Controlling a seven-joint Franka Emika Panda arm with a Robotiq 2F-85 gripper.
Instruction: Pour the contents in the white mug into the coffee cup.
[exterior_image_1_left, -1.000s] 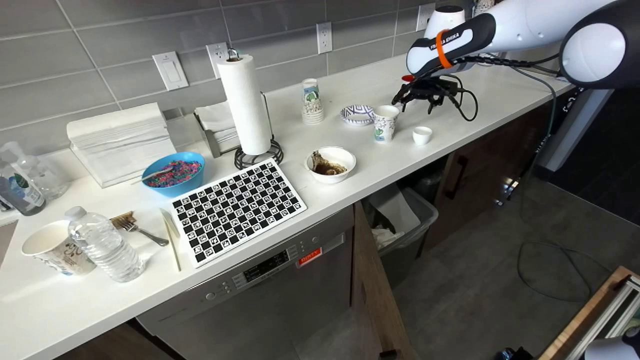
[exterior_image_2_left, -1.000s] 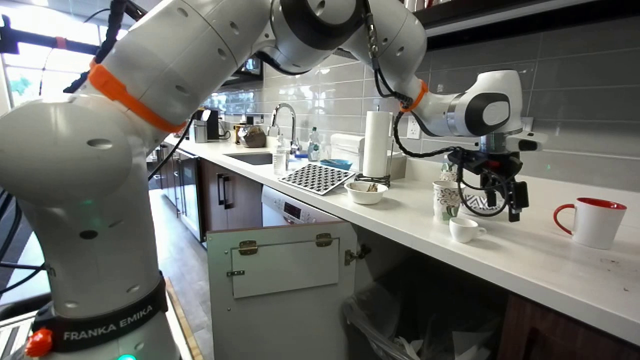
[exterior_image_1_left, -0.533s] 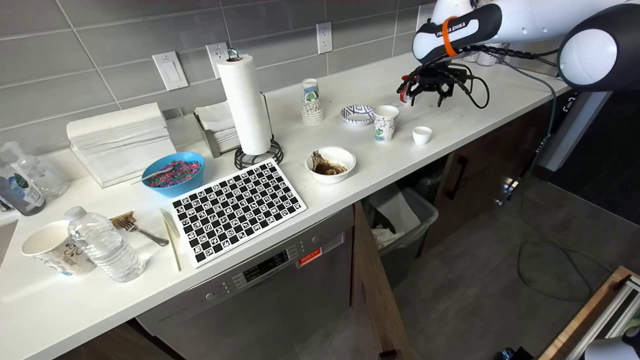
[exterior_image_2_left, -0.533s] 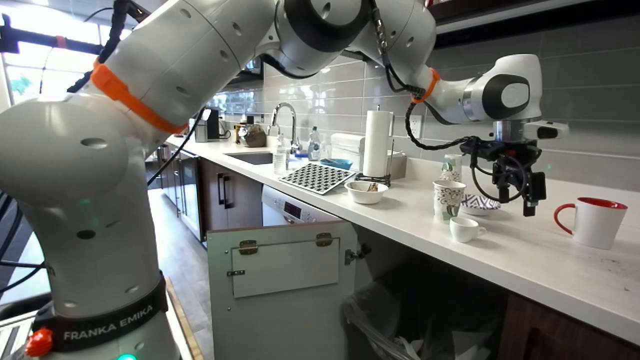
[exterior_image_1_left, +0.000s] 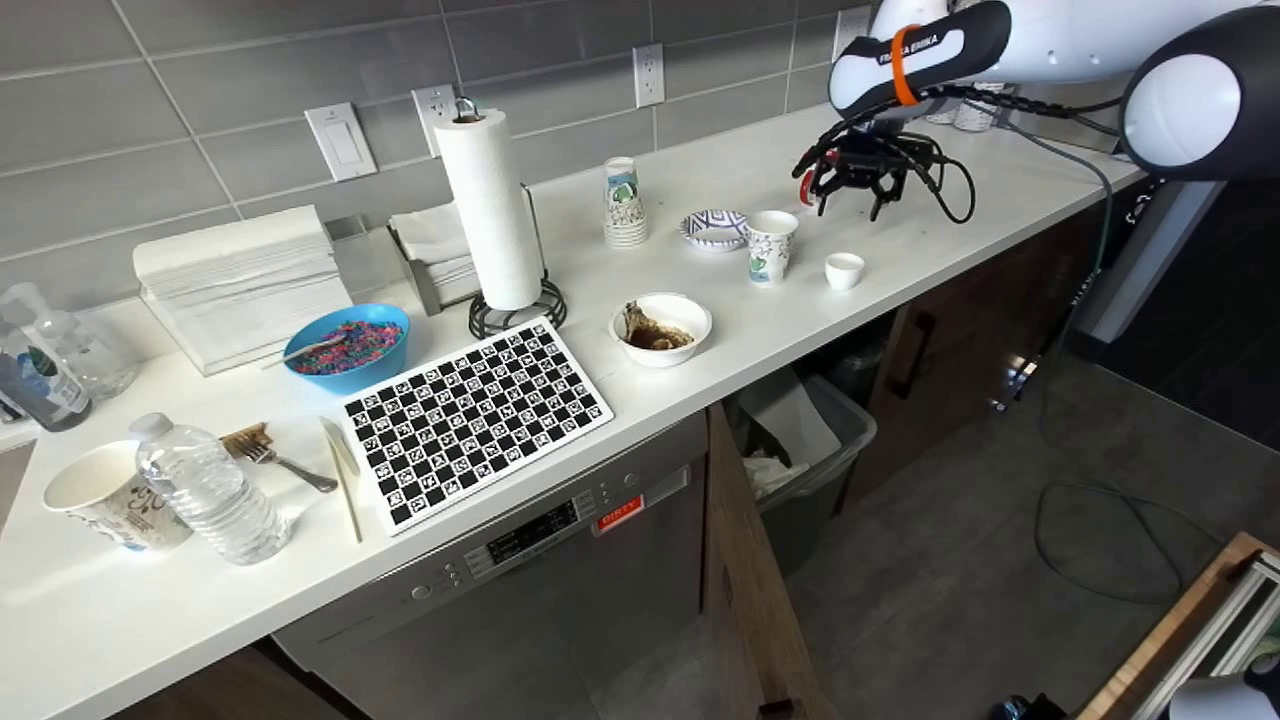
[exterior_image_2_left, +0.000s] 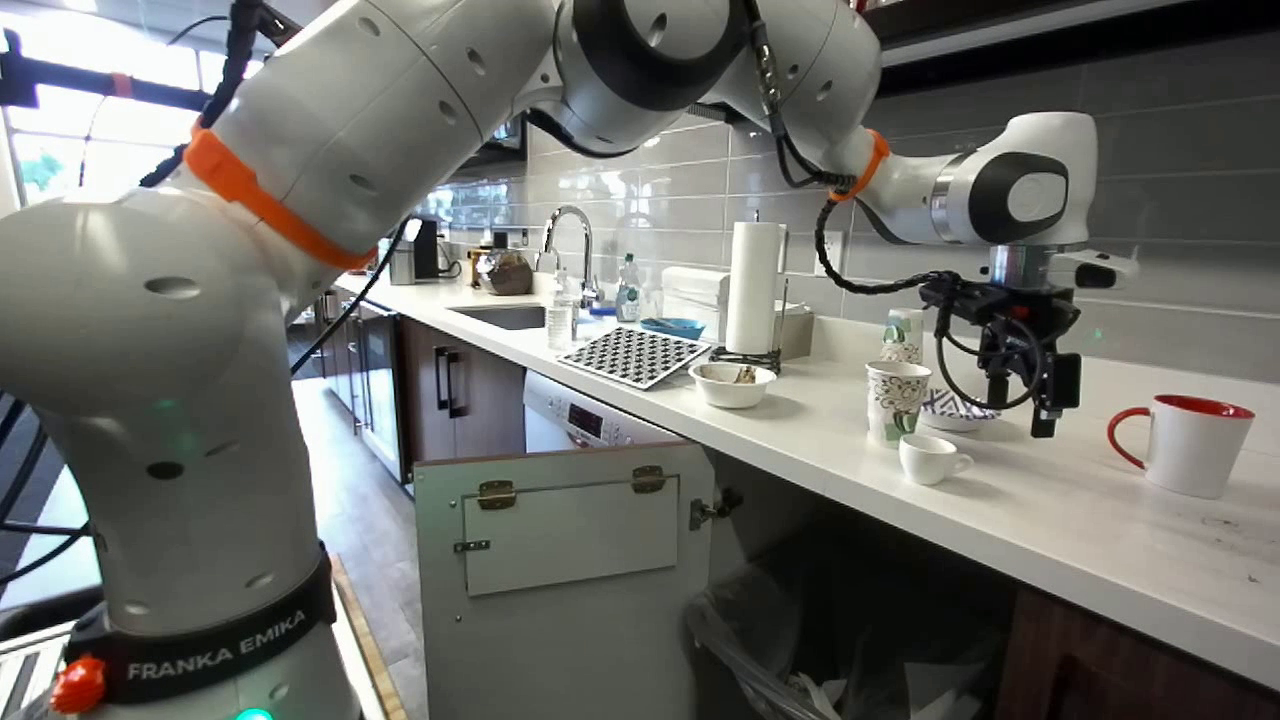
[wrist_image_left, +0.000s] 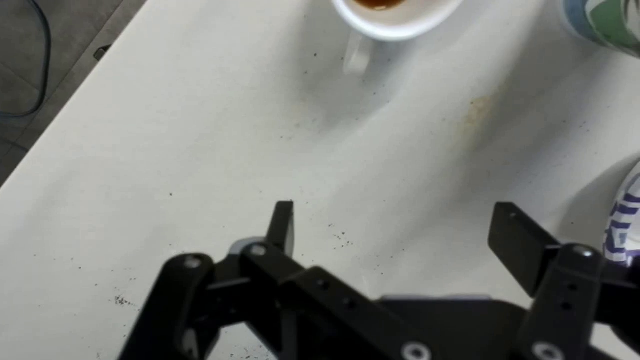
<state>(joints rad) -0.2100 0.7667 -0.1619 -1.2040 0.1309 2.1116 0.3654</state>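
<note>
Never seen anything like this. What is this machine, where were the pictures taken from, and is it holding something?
The big jointed thing is a robot arm; the black gripper at its end works like a hand. Two pictures come from cameras standing apart from it, and the close-up from one on its wrist, looking down at the counter. On that counter are a small white cup with brown liquid in it, a red-handled white mug, patterned paper cups, a white bowl with brown remains and a checkered board. Nothing is held: the gripper is open above the counter. Its job is pouring from the small white cup, not yet picked up.
</note>
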